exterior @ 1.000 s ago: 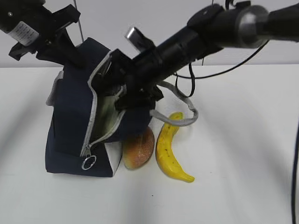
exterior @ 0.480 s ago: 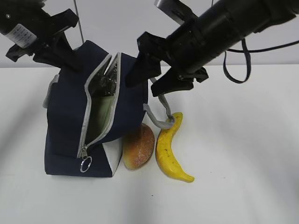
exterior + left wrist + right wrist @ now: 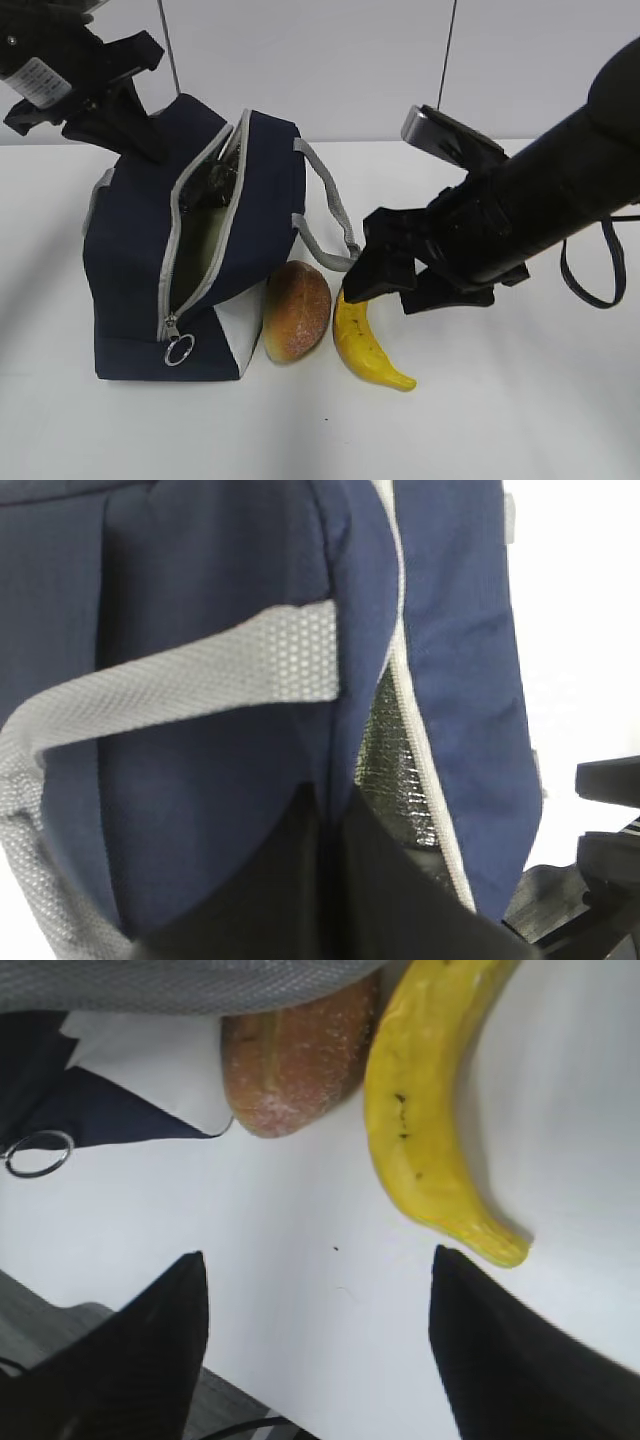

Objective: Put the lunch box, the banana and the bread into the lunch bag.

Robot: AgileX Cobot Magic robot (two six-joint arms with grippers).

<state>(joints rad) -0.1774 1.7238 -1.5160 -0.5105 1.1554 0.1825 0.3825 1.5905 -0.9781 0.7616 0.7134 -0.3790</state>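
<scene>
The lunch bag (image 3: 190,260) stands on the white desk (image 3: 520,400), its zipper undone and its mouth gaping, and it serves as the landmark here. The left end effector (image 3: 100,100) sits at the bag's upper rear corner and seems to grip the fabric there to hold the mouth open, though whether it is truly clamped cannot be told from these views. Just beside the bag's white side panel lies the bread (image 3: 297,310), touching the bag, and on the bread's far side from the bag lies the banana (image 3: 365,335), close against it. The right end effector (image 3: 318,1340) hangs low above the banana with its fingers (image 3: 150,1330) spread apart and empty. The lunch box is not visible on the desk; it may already be inside the bag. The step in hand looks like picking up the banana. The next move calls for lowering astride the banana, closing, then lifting it over to the bag's mouth.
</scene>
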